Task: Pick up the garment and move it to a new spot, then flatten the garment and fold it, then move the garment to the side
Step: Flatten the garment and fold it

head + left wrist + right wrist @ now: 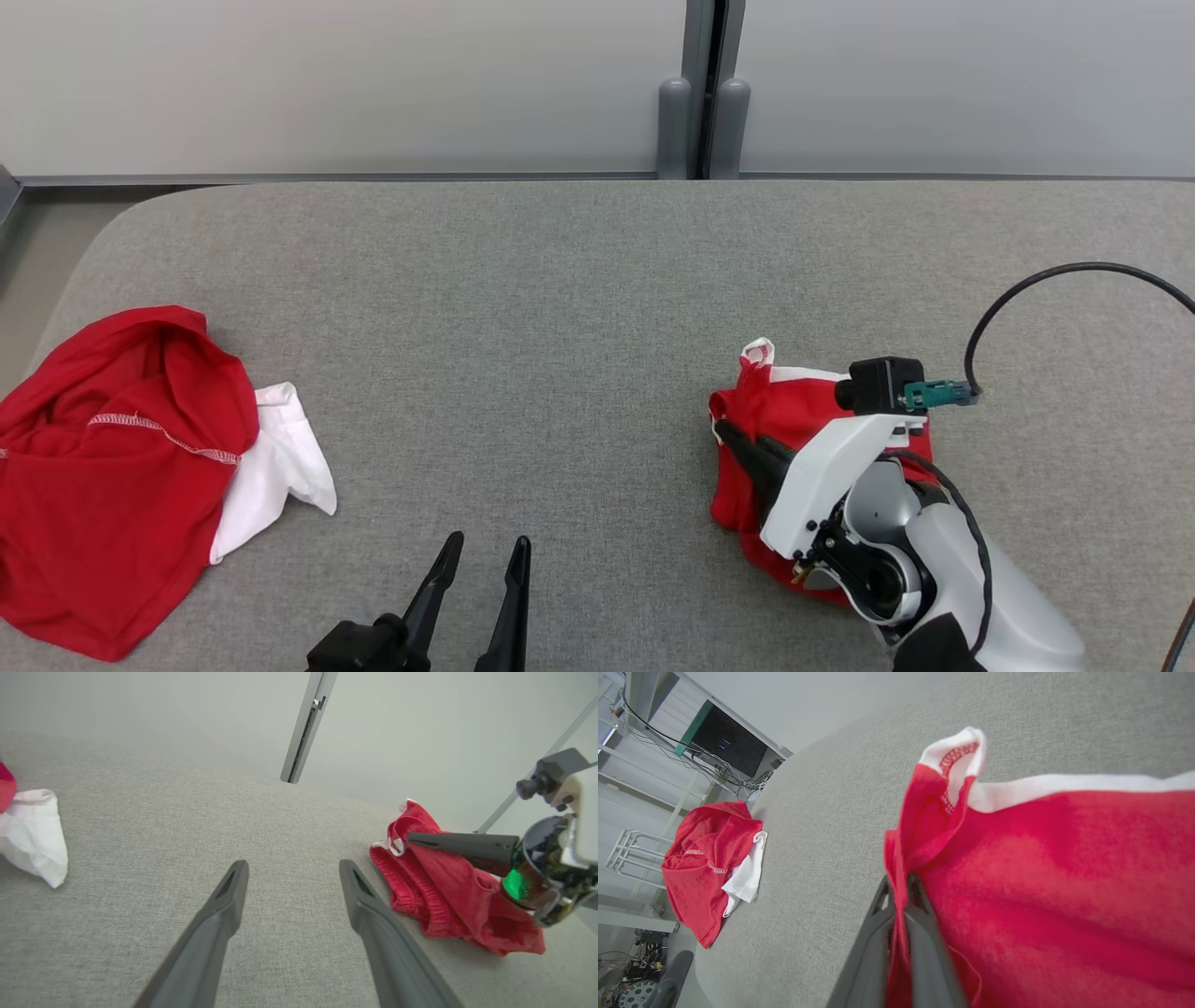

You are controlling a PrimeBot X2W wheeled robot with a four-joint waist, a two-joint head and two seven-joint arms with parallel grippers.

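My right gripper (899, 890) is closed tight on a fold of the red garment (1041, 882); the cloth's edge runs up between my two fingers (924, 952) and stands a little past their tips; a white-trimmed corner (959, 753) sticks up just beyond those tips, and a white band runs off from it to the right along the garment's far edge; the rest of the red cloth spreads to the right of and beneath this gripper, bunched, lying on the grey tabletop (560, 308); its ribbed waistband (411, 891) is on the side nearer my other gripper.

My left gripper (489, 546) stands wide open and holds nothing; its fingers point out over bare grey table; the garment lies off to the right of its right finger, near but not touching.

A larger red and white cloth (121, 467) lies crumpled well off to the left of my left gripper, apart from both grippers; its white part is the side nearest my left fingers.

A black cable (1083, 266) arcs over the table behind my right wrist.
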